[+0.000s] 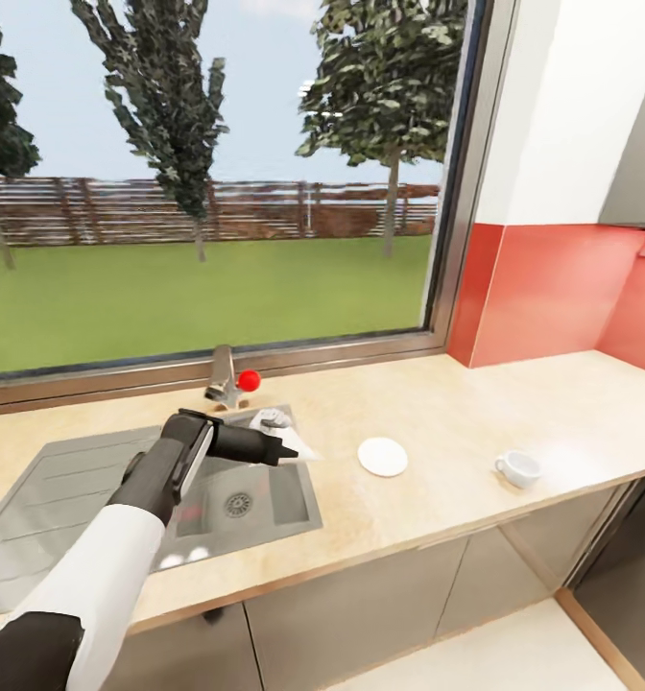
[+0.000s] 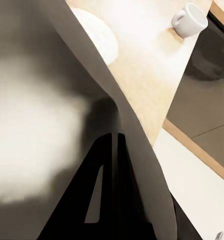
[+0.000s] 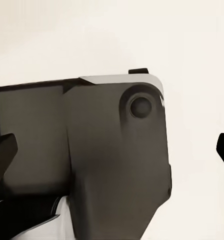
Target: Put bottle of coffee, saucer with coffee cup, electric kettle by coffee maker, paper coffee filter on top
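Note:
My left gripper (image 1: pixel 286 451) hangs over the sink's right edge, shut on a white paper coffee filter (image 1: pixel 303 451). In the left wrist view the filter (image 2: pixel 47 115) is a broad pale sheet close to the camera, pinched between the dark fingers (image 2: pixel 99 190). A white saucer (image 1: pixel 382 456) lies on the countertop just right of the gripper and appears again past the filter's edge (image 2: pixel 99 35). The white coffee cup (image 1: pixel 520 468) stands upright on the counter farther right, near the front edge, off the saucer (image 2: pixel 189 20). My right gripper (image 3: pixel 112 152) is open, facing part of my own dark body.
A steel sink (image 1: pixel 63 489) with a faucet (image 1: pixel 225 376) and a red knob (image 1: pixel 249 380) sits under the left arm. The beige countertop (image 1: pixel 457 403) runs right to a red backsplash corner (image 1: pixel 553 288). A big window is behind, and a wall cabinet (image 1: pixel 639 144) hangs at the upper right.

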